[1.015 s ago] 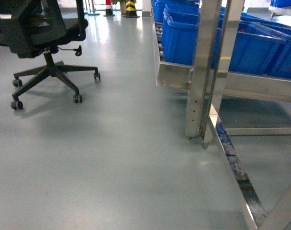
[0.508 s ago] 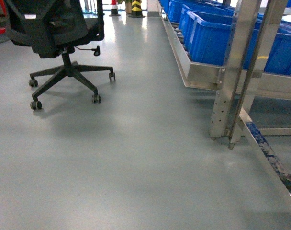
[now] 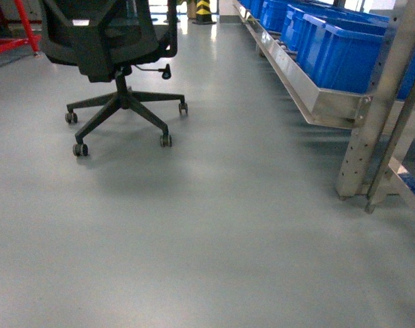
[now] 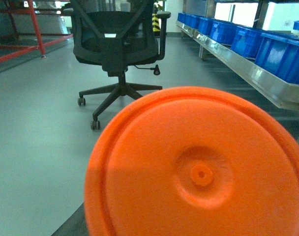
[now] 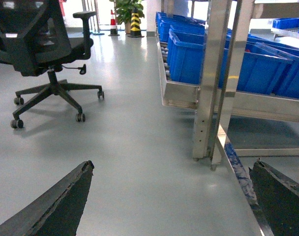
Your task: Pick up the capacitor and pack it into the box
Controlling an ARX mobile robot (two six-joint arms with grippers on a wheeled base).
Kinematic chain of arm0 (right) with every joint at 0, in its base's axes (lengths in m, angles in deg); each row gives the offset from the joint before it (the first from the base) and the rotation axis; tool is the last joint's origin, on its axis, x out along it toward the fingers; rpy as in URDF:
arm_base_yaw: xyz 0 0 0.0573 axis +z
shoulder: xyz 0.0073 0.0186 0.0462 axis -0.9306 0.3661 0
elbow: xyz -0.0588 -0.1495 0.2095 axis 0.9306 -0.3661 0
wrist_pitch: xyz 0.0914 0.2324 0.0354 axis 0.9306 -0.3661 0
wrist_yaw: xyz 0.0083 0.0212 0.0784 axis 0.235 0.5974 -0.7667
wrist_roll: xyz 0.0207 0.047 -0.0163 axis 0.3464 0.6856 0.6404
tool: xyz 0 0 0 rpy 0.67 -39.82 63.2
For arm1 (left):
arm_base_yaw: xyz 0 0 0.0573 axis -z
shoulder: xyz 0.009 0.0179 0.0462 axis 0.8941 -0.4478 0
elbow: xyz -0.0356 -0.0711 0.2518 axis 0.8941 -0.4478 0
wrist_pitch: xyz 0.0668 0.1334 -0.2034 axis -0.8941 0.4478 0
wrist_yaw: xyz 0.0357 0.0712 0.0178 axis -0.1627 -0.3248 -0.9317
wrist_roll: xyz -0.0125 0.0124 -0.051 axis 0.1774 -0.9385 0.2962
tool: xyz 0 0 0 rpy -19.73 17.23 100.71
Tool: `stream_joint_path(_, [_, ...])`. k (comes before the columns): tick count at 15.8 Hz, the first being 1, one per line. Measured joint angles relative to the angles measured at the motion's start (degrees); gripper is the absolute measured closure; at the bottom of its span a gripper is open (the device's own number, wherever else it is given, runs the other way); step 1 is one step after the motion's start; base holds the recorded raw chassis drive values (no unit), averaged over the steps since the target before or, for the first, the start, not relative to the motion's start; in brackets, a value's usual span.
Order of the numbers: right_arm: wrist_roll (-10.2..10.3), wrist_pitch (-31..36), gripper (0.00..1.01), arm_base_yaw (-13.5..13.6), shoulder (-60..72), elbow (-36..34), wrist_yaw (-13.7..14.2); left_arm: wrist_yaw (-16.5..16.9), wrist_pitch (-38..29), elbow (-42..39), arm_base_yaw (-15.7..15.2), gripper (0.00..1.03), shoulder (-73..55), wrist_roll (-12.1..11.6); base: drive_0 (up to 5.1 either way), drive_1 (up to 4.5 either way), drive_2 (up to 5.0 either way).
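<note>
Looking across the head view from left to right, a red metal frame (image 3: 16,31) stands at the far left, then a black office chair (image 3: 112,61) on a five-star caster base sits on the grey floor (image 3: 207,232), and a steel rack (image 3: 371,137) runs along the right, its shelf carrying a row of blue bins (image 3: 337,44) that recedes into the distance. A yellow-and-black striped post (image 3: 204,10) stands at the far end of the aisle. Neither arm shows in this view.

Neither the capacitor nor a packing box can be made out for certain in any of the three views, so where each lies, which way the capacitor points and how its long axis runs cannot be told.

From the left wrist camera, an orange disc (image 4: 198,172) with a raised rim and a small central hub fills the near lower right of the picture, in front of the chair and the bins. A dark finger of the left gripper shows at the bottom, and its jaws are closed on the disc.

From the right wrist camera, the right gripper (image 5: 171,206) has its two dark fingers (image 5: 61,206) at the lower left and lower right corners, spread wide apart with only bare floor between them. Beyond stand the chair on the left, an orange-and-white cone (image 5: 113,22) and a potted plant (image 5: 127,7) far back, and the rack upright with blue bins on the right.
</note>
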Motion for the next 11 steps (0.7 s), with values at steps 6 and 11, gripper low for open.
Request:
stream_joint_path(6, [0.00,-0.04,0.03,0.00,0.00,0.00,0.00,0.02,-0.02,0.00,0.00,0.59,0.00,-0.02,-5.0,2.44,2.4])
stream_joint_path(11, [0.00,-0.04,0.03,0.00,0.00,0.00,-0.02,0.04,-0.02,0.00,0.00,0.59,0.00,-0.02,-5.0,2.41,2.4])
